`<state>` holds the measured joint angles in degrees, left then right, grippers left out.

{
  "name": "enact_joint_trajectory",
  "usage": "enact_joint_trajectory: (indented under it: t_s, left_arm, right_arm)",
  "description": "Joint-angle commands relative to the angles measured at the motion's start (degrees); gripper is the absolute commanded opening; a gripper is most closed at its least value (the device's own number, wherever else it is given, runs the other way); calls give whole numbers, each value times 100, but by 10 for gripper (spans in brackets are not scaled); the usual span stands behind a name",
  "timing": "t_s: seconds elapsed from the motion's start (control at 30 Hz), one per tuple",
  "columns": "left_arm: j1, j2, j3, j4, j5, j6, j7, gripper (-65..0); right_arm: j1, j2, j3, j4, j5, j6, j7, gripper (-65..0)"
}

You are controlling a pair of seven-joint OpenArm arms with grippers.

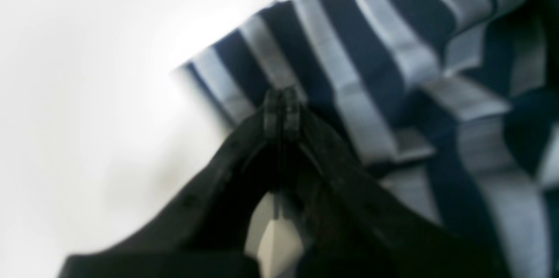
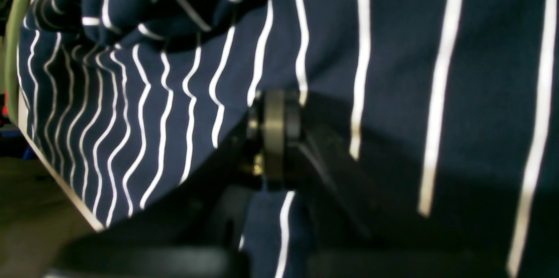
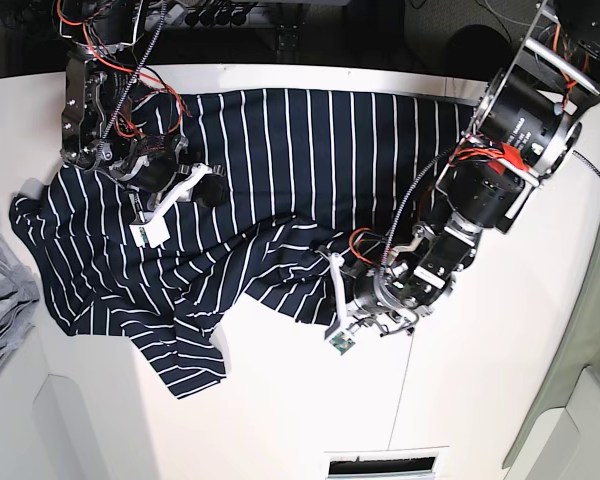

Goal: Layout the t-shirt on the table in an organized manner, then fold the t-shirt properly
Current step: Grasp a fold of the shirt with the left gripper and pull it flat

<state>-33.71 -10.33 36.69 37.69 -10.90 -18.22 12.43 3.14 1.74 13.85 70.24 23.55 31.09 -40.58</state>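
The navy t-shirt [image 3: 280, 160] with thin white stripes lies partly spread over the white table [image 3: 270, 400], its lower part bunched and creased. My right gripper [image 3: 212, 188], at the left of the base view, presses into the shirt's left part. In the right wrist view that gripper [image 2: 275, 107] is shut with striped fabric [image 2: 393, 50] pinched at its tips. My left gripper [image 3: 330, 250] sits at the shirt's lower hem near the table's middle. The blurred left wrist view shows the left gripper [image 1: 283, 101] shut on the edge of the fabric [image 1: 371, 50].
A light grey cloth [image 3: 0, 290] lies at the table's left edge beside a sleeve. A small white slot [image 3: 380, 465] sits at the front edge. Bare white table lies in front of the shirt and to its right.
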Motion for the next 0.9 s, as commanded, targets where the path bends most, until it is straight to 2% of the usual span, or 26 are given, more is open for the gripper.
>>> enact_joint_trajectory:
  t_s: [0.0, 0.23, 0.37, 0.47, 0.53, 0.67, 0.73, 0.8, 0.87]
  left_arm:
    - [-197, -66, -22, 52, 11, 24, -61, -650]
    - [-310, -614, -22, 55, 186, 90, -125, -650]
    - [-431, -682, -28, 238, -201, 55, 85, -650]
    - [-444, -675, -26, 745, -555, -426, 136, -650]
    - [-382, -599, -26, 1043, -656, -610, 192, -650]
    - [-192, -243, -26, 1088, -706, -603, 282, -650]
    - [-44, -72, -26, 1056, -492, -597, 94, -650]
    - [44, 105, -26, 894, -66, -348, -68, -650]
    - [39, 225, -26, 575, 81, -190, -111, -650]
  right_arm:
    - [-35, 17, 7, 68, -175, -24, -37, -650]
    - [-271, 37, 7, 68, -190, -24, 9, -650]
    - [-284, 31, 7, 68, -146, -22, 111, -650]
    - [-286, 28, 7, 68, -149, -22, 221, -650]
    - [-291, 28, 7, 68, -151, -24, 205, -650]
    - [-304, 28, 7, 68, -151, -24, 151, -650]
    - [-302, 31, 7, 68, -151, -24, 129, -650]
    - [-302, 28, 7, 68, -151, -24, 129, -650]
    - [-302, 31, 7, 68, -153, -24, 125, -650]
